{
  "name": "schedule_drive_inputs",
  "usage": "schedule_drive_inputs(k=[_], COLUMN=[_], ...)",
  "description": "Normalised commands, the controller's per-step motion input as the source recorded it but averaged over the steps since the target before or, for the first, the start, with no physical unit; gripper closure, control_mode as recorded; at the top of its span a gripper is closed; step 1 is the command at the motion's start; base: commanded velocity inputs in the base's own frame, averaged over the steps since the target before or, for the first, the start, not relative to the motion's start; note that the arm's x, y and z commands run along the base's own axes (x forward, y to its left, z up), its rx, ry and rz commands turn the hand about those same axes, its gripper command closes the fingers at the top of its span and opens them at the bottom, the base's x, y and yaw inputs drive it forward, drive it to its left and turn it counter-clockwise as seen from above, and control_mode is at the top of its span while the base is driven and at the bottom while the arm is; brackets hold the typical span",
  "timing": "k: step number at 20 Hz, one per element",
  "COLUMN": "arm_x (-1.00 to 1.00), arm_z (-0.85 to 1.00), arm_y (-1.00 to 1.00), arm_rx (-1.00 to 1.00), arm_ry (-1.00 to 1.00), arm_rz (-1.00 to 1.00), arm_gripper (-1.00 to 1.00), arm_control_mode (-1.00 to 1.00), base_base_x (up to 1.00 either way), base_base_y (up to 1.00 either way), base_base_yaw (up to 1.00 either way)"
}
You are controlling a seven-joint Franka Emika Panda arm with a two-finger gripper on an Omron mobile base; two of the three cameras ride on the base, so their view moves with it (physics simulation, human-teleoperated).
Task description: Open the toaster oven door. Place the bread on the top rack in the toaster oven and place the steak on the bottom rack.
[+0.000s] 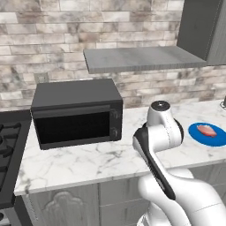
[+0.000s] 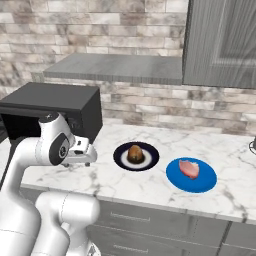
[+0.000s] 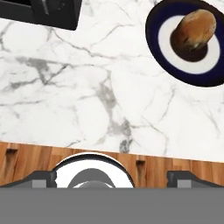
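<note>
The marble counter (image 1: 79, 163) runs wall to wall under a brick backsplash, with a grey shelf (image 1: 141, 58) above it and a dark wall cabinet (image 2: 220, 42) to the right. At the far left edge of the left base view sits the gas stove (image 1: 9, 145) with its black grates. Next to it, on the counter, stands the toaster oven (image 1: 77, 112), a matte-black box with a dark grey top; the toaster oven door (image 1: 73, 126) is shut and upright against the front, so the racks behind its dark glass cannot be made out. The white arm folds up in front of the counter, to the right of the oven, its hand held above the counter's front edge. The gripper (image 3: 112, 177) points down at the marble — its two dark finger tips (image 3: 43, 177) stand far apart at the bottom corners of the hand view, with nothing between them. Right of the oven, well apart from it, lies a dark plate (image 2: 136, 156) with a white centre, and on it sits the bread (image 2: 135, 153), a round golden-brown bun. Just beside that plate, further right, is a blue plate (image 2: 191, 176) carrying the steak (image 2: 189, 168) — a flat pink slab lying near the middle of the plate.
</note>
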Motion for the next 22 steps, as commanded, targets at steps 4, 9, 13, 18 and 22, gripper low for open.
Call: schedule_drive_inputs(k=[4,9,13,18,22], arm_x=[0.0,0.03,0.0,0.0,0.0], arm_z=[0.0,0.01,0.11,0.28,0.37], arm_y=[-0.15,-0.02,0.0,0.0,0.01], arm_rx=[0.02,0.05,0.03,0.0,0.0], arm_ry=[0.0,0.0,-0.04,-0.01,-0.01], arm_rz=[0.0,0.0,0.0,0.01,0.08], arm_gripper=[-1.0,-1.0,-1.0,-1.0,-1.0], arm_control_mode=[-1.0,-1.0,-1.0,-1.0,-1.0], base_base_x=[0.0,0.0,0.0,0.0,0.0], base_base_y=[0.0,0.0,0.0,0.0,0.0], base_base_yaw=[0.0,0.0,0.0,0.0,0.0])
